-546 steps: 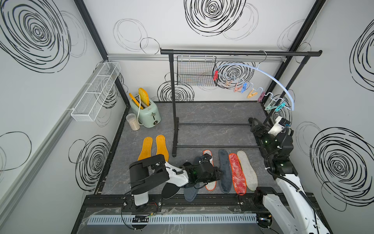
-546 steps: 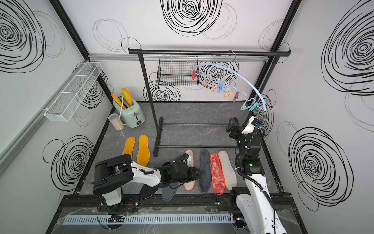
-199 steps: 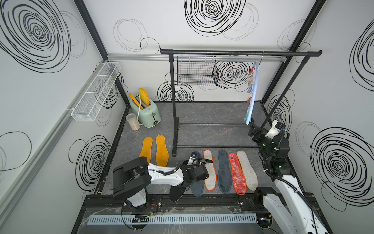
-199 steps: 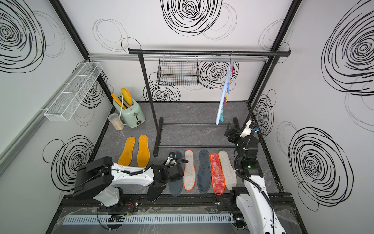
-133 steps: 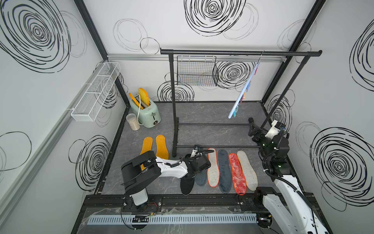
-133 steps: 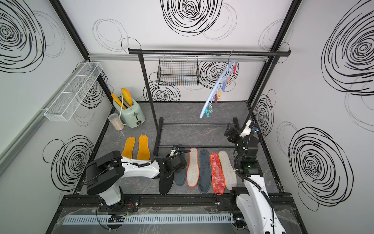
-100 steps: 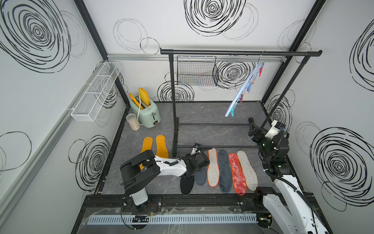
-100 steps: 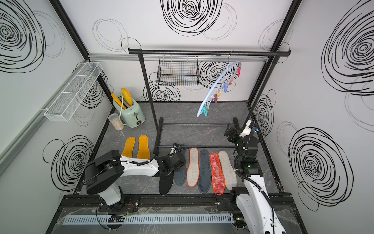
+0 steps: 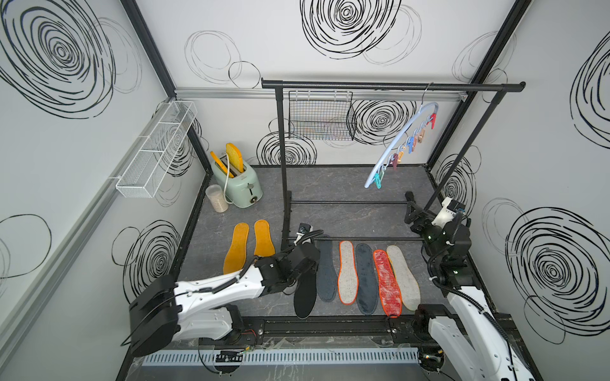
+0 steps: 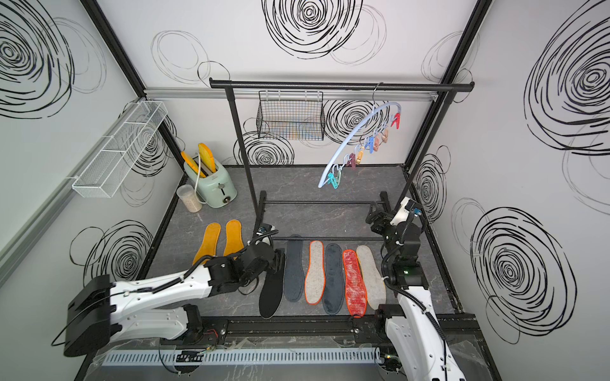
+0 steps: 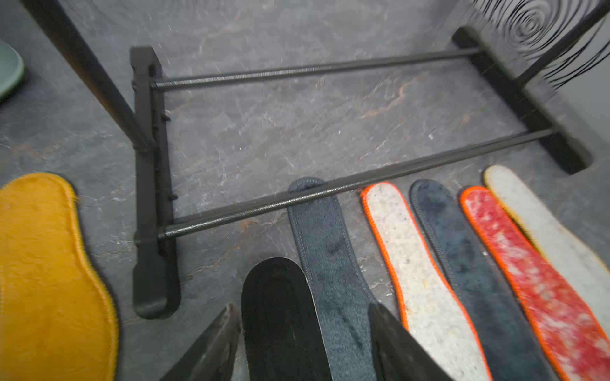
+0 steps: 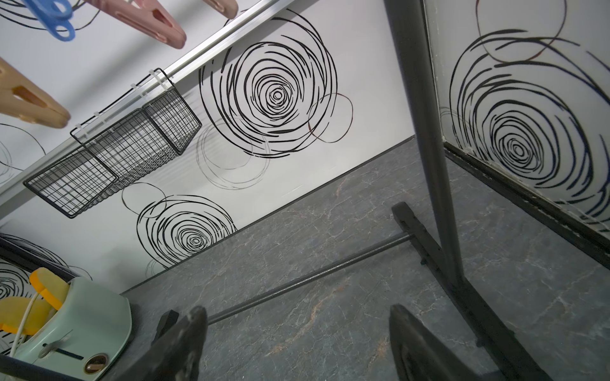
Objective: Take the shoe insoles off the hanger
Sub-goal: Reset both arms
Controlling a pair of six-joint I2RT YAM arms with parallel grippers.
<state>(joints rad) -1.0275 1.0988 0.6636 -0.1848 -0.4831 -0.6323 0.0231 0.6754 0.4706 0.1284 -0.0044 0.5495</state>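
The pale blue hanger (image 9: pixel 401 145) (image 10: pixel 358 143) hangs slanted from the rail, and its coloured pegs (image 12: pixel 158 19) grip nothing. The shoe insoles lie on the floor: two orange-yellow (image 9: pixel 236 247), then in a row black (image 9: pixel 305 293) (image 11: pixel 280 313), grey-blue (image 9: pixel 326 270), white orange-edged (image 9: pixel 347 272), dark blue (image 9: pixel 365 278), red (image 9: pixel 387 282) and beige (image 9: pixel 403 277). My left gripper (image 9: pixel 313 264) (image 11: pixel 305 330) is open just over the black and grey-blue insoles, its fingers clear of both. My right gripper (image 9: pixel 411 211) (image 12: pixel 297 333) is open and empty near the rail's right post.
The black garment rail (image 9: pixel 389 86) stands in front of a black wire basket (image 9: pixel 321 118); its low base bar (image 9: pixel 350 239) crosses the insoles' far ends. A mint-green toaster (image 9: pixel 237 178) and a jar (image 9: pixel 217 198) stand at the back left. A white wire shelf (image 9: pixel 158 148) is on the left wall.
My left gripper has pushed the black insole to the right, close beside the grey-blue one, and opened wider. The hanger has swung round to the left. The right arm has stayed still.
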